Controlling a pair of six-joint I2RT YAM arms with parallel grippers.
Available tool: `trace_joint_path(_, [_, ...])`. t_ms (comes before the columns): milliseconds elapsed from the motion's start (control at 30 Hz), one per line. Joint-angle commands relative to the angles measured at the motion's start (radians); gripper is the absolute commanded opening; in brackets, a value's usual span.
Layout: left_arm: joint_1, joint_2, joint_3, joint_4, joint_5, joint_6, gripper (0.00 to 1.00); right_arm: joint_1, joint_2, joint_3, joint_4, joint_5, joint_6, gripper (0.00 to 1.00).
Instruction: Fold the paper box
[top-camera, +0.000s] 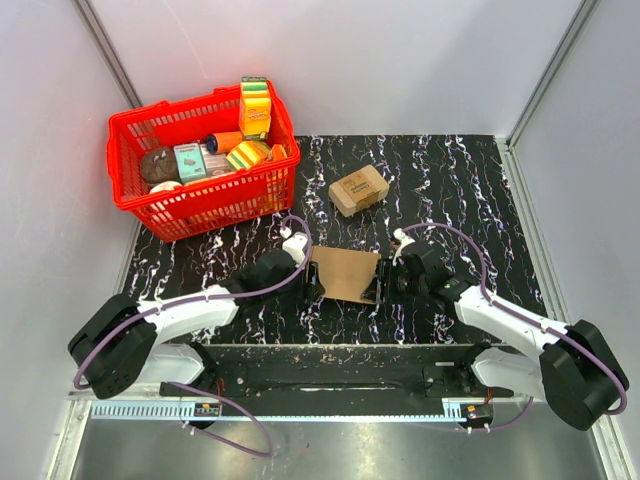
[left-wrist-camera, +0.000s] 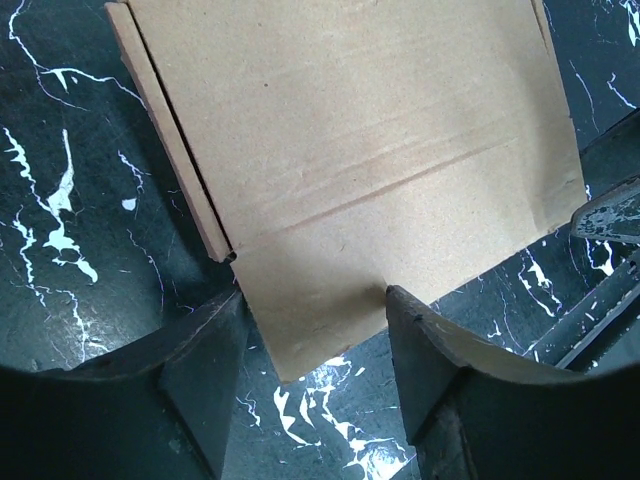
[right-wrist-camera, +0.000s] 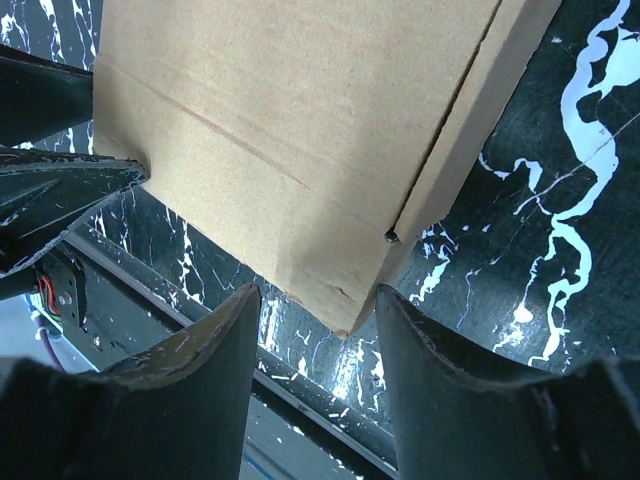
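Observation:
The paper box (top-camera: 346, 273) is a slim flat brown cardboard rectangle lying on the black marbled table between my two grippers. My left gripper (top-camera: 318, 283) is at its left edge and open. In the left wrist view the box's (left-wrist-camera: 350, 150) near corner lies between the spread fingers of the left gripper (left-wrist-camera: 313, 300), and the right finger touches its edge. My right gripper (top-camera: 380, 282) is at the right edge and open. In the right wrist view a corner of the box (right-wrist-camera: 290, 120) sits between the open fingers of the right gripper (right-wrist-camera: 318, 292).
A smaller chunky cardboard box with dark print (top-camera: 358, 189) sits behind the paper box. A red basket (top-camera: 135, 200) full of groceries stands at the back left. White walls close in the table, and a metal rail (top-camera: 330, 370) runs along its near edge.

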Motion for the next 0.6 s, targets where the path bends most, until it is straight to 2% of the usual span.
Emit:
trace_joint_path(0, [-0.003,0.009,0.007,0.074,0.047,-0.013,0.60,0.009,-0.009,0.012,0.028,-0.020,0.006,0.55])
trace_joint_path(200, [-0.004,0.023,0.007,0.073,0.039,-0.006,0.59,0.007,-0.009,0.015,0.025,-0.017,0.003,0.55])
trace_joint_path(567, [-0.004,0.033,0.022,0.009,-0.021,0.029,0.63,0.007,0.000,0.027,-0.004,0.015,-0.021,0.56])
